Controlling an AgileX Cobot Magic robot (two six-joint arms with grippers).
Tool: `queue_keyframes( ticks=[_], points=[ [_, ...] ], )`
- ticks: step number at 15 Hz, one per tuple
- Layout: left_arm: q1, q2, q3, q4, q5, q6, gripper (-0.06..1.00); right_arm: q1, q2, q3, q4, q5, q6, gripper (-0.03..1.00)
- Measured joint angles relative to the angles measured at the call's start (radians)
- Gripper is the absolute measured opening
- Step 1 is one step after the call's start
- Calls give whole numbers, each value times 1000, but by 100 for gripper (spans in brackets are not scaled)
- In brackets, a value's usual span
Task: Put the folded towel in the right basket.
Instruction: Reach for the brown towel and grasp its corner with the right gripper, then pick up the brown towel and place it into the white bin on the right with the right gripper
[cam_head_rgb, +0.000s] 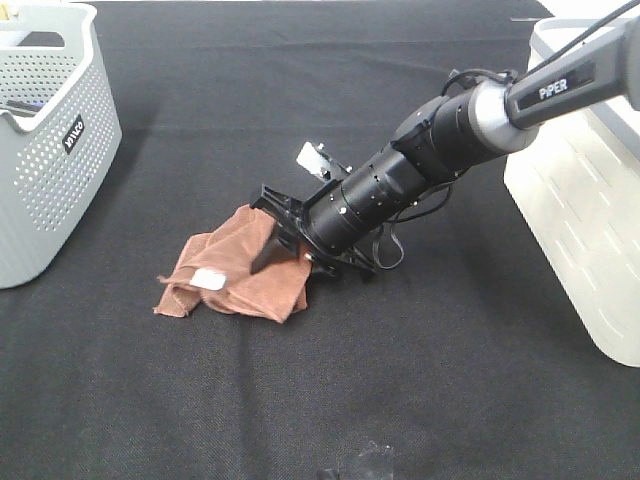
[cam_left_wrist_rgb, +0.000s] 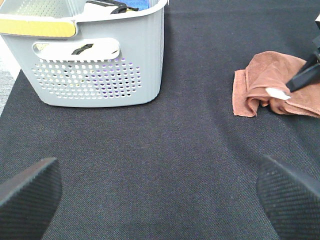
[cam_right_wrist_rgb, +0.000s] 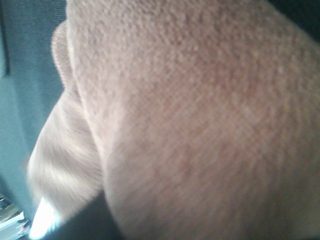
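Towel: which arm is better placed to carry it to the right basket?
Right. The right gripper touches the towel, the right basket stands on that side; the left gripper hovers apart.

black perforated arm (cam_head_rgb: 370, 195), silver collar (cam_head_rgb: 490, 115), cables (cam_head_rgb: 392, 250), grey link (cam_head_rgb: 570, 85) (marked piper), black right gripper (cam_head_rgb: 266, 254)

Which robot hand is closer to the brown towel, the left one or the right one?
Right. The right gripper is down on the towel, a finger touching it. The left gripper hangs open well away, with bare black cloth between it and the towel.
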Motion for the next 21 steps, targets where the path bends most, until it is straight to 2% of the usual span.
queue_keyframes(
  ticks=[3, 5, 7, 10, 12, 14, 15, 16, 17, 19, 21],
  points=[
    [0, 0, 0, 0, 0, 0, 99, 0, -35, -1, -40, 3, -26, 22],
    [0, 0, 0, 0, 0, 0, 99, -24, -121, -4, -62, 72, -32, 22],
    [0, 0, 0, 0, 0, 0, 99, -113, -278, -59, -85, 212, -32, 22],
    [0, 0, 0, 0, 0, 0, 99, -265, -468, -206, -168, 348, 4, 22],
    [0, 0, 0, 0, 0, 0, 99, -425, -577, -334, -323, 430, 58, 22],
    [0, 0, 0, 0, 0, 0, 99, -553, -623, -400, -487, 458, 107, 22],
    [0, 0, 0, 0, 0, 0, 99, -553, -623, -400, -487, 458, 107, 22],
    [0, 0, 0, 0, 0, 0, 99, -623, -631, -410, -568, 467, 128, 22],
    [0, 0, 0, 0, 0, 0, 99, -710, -625, -411, -697, 472, 176, 22],
    [0, 0, 0, 0, 0, 0, 99, -795, -588, -410, -848, 470, 261, 22],
    [0, 0, 0, 0, 0, 0, 99, -820, -531, -410, -933, 470, 303, 22]
  ],
)
